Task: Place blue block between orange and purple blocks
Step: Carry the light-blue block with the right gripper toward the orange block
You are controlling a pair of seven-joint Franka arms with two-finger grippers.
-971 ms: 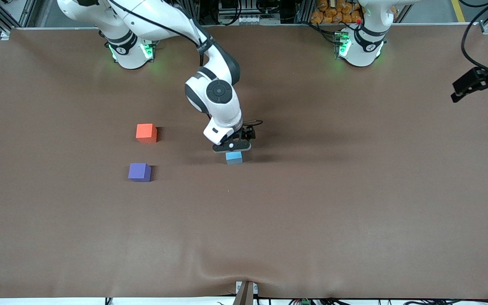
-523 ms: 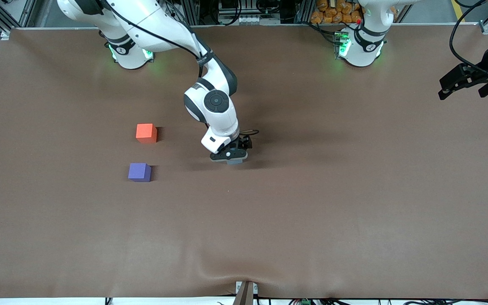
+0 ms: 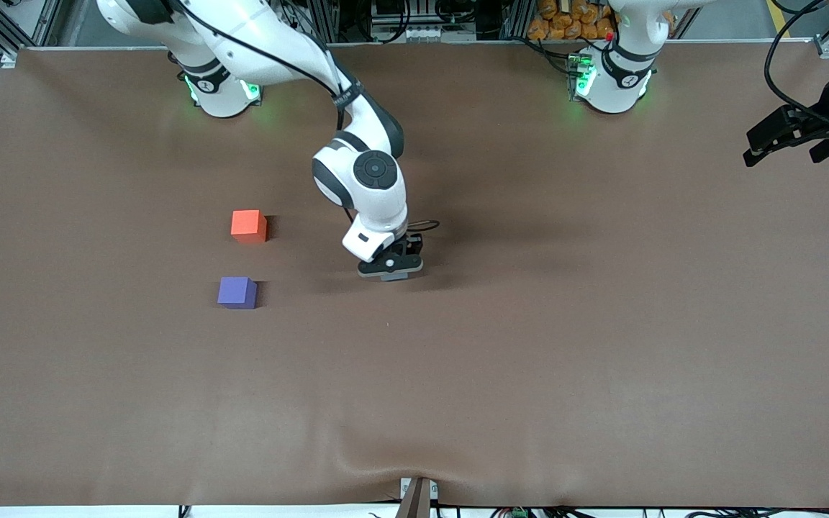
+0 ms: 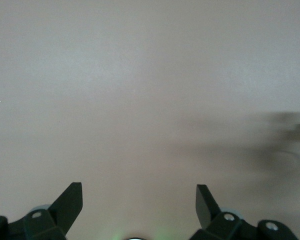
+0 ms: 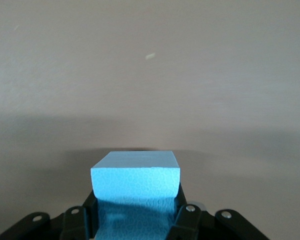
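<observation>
Brown desk, right gripper down on the blue block near the middle.
You can see its fingers closing in on both sides of the block. Your orange block and purple block sit apart toward the right arm's end. Left gripper waits spread wide over its end's edge.

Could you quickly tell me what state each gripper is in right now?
Left gripper: open, holding nothing, waiting over its end of the table.
Right gripper: closing on the blue block.
</observation>
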